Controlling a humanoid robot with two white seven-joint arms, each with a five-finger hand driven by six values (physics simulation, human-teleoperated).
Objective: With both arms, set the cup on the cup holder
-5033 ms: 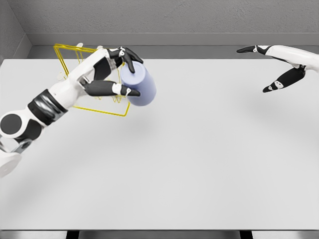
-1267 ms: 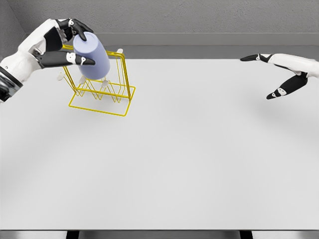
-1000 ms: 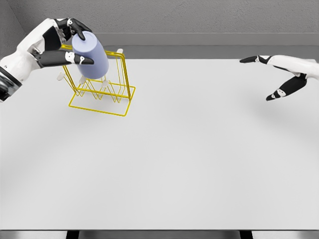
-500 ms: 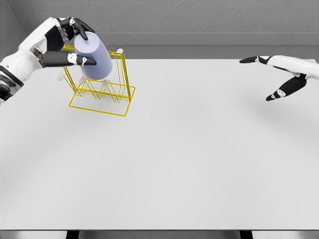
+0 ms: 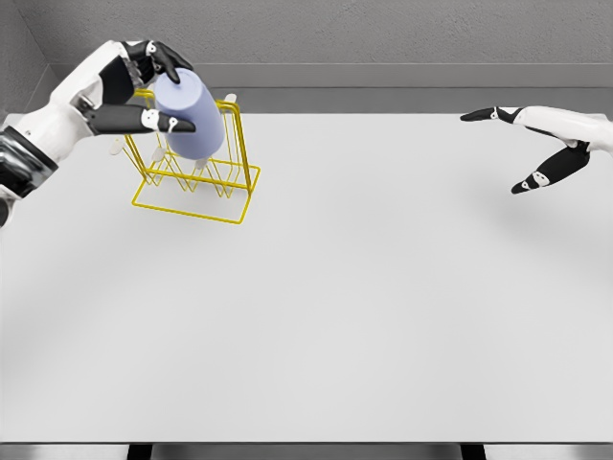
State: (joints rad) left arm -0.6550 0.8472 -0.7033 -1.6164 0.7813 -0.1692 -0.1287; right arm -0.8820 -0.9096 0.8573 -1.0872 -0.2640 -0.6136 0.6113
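A pale blue cup [image 5: 194,118] hangs tilted over the yellow wire cup holder [image 5: 194,175] at the table's far left. My left hand [image 5: 153,91] is shut on the cup, thumb under its near side and fingers over its upper end. The cup's lower end overlaps the rack's white pegs; whether it sits on one I cannot tell. My right hand [image 5: 514,144] hovers at the far right with fingers spread and holds nothing.
The white table [image 5: 364,307] spreads across the view. A grey wall runs behind its far edge, close behind the rack.
The left hand and the cup have shifted a little to the right and down over the rack since a second ago. The right hand has stayed put.
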